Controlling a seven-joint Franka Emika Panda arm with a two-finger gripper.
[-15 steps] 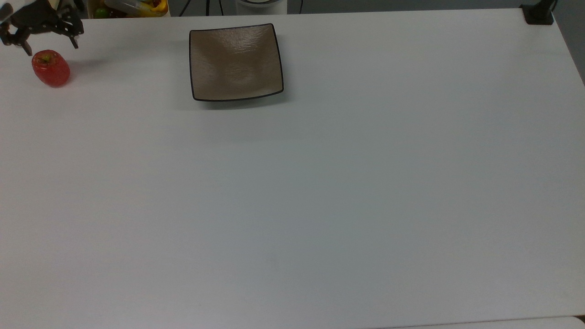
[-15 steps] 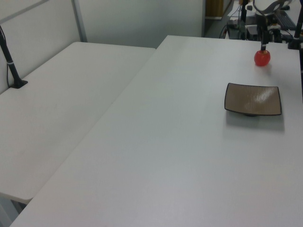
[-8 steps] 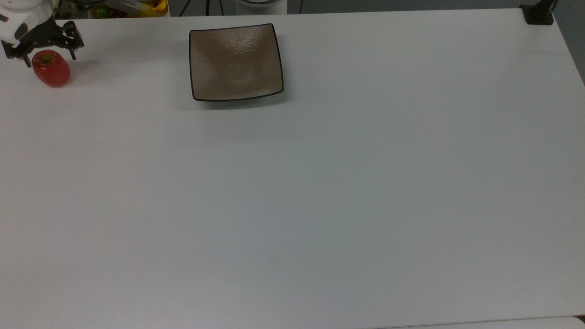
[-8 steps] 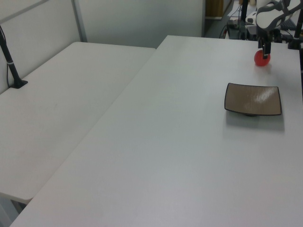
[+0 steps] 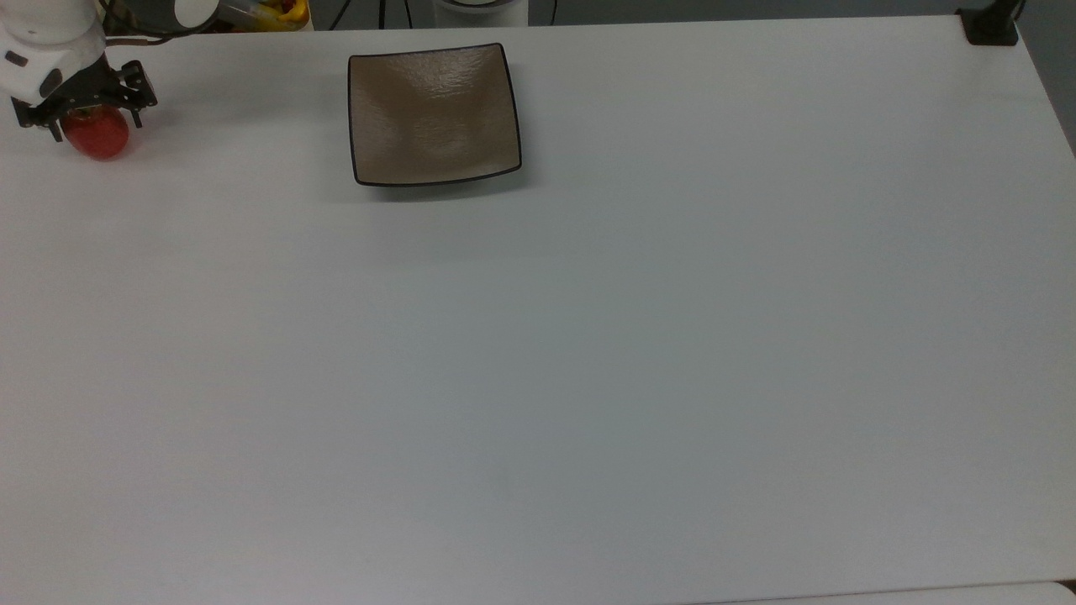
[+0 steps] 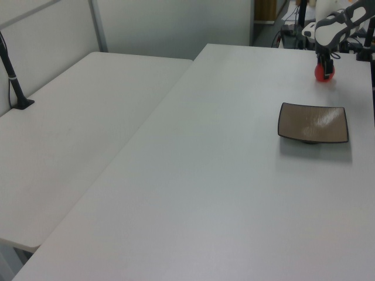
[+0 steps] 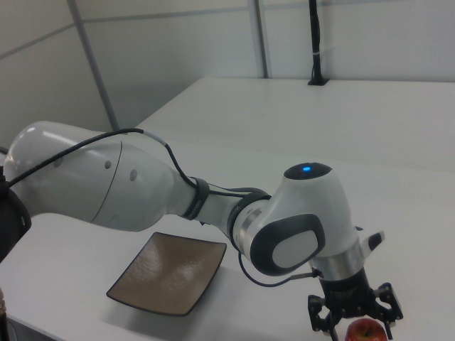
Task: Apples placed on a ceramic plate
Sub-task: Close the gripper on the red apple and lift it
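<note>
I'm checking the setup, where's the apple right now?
The apple sits on the white table at the top view's far left, directly under the open gripper, well to the left of the ceramic plate.

Top view: apple [image 5: 99, 139] far left of plate [image 5: 433, 113]

A broad white table [image 5: 588, 353] fills the workspace, with a second white table [image 6: 70, 134] butted against its side. Pale partition walls [image 6: 170, 26] with metal uprights rise behind the second table, where a black clamp post [image 6: 13, 76] stands at its far edge.
</note>
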